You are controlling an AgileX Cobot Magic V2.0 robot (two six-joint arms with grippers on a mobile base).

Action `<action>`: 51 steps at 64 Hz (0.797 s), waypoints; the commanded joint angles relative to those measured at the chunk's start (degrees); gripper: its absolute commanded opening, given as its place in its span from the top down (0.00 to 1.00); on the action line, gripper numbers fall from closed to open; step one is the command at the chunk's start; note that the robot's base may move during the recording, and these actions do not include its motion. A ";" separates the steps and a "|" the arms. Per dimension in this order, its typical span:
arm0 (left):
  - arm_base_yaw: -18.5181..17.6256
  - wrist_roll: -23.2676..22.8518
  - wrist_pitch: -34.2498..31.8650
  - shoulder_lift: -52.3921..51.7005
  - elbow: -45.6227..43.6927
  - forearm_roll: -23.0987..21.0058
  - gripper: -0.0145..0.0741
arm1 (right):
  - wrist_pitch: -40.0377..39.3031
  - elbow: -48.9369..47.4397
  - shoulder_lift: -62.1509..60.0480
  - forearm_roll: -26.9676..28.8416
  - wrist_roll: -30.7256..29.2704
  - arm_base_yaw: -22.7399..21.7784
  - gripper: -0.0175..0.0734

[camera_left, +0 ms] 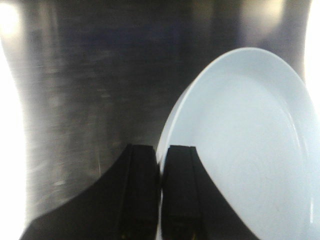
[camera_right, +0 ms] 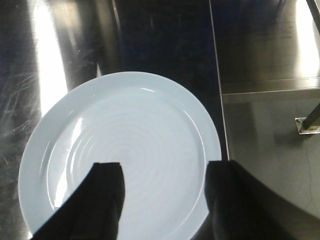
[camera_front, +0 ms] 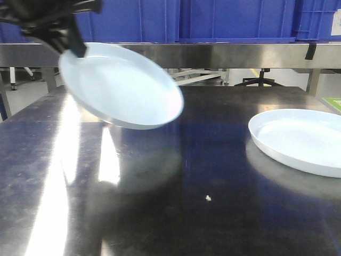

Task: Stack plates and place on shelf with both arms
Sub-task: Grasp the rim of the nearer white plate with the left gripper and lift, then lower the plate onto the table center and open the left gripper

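Lifted plate (camera_front: 122,88): round, shallow, pale bluish-white, glossy, with a low raised rim. It is off the bench (camera_front: 186,213) and well apart from the resting plate (camera_front: 301,140), on that plate's left in the front view. It is tilted, with its hollow face turned towards the camera. The highest rim is on the side away from the resting plate and the lowest rim on the side towards it. Its oval outline runs long from upper left to lower right.

Left pincer (camera_front: 69,42): black, clenched on the high rim of the lifted plate. In the left wrist view the pincer (camera_left: 161,190) has one finger (camera_left: 135,190) behind the rim and the other on the hollow face of the plate (camera_left: 250,140).

Resting plate: same make, lying flat on the bench. The right wrist view shows faint concentric rings in its well (camera_right: 130,125).

Right pincer (camera_right: 165,200): released, with its fingers (camera_right: 105,200) spread wide over the near part of the resting plate. They do not touch it.

Bench: dark brushed steel with fine scratches and strong glare streaks. A white speck (camera_front: 208,198) lies on it, left of the resting plate and nearer the camera.

Beyond the resting plate, a steel rail (camera_front: 213,53) runs across the view, with blue crates (camera_front: 213,18) above it.
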 commanded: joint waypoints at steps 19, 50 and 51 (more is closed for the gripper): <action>-5.34 -0.20 -4.92 7.60 -5.88 -0.64 0.72 | -3.71 -2.06 -0.37 -0.18 0.18 -0.17 0.29; -5.22 -0.20 0.95 9.78 -8.22 1.70 0.33 | -3.71 -2.06 -0.37 -0.18 0.18 -0.17 0.29; -5.22 -0.20 1.42 9.78 -8.63 1.70 0.34 | -3.71 -2.06 -0.37 -0.18 0.18 -0.17 0.29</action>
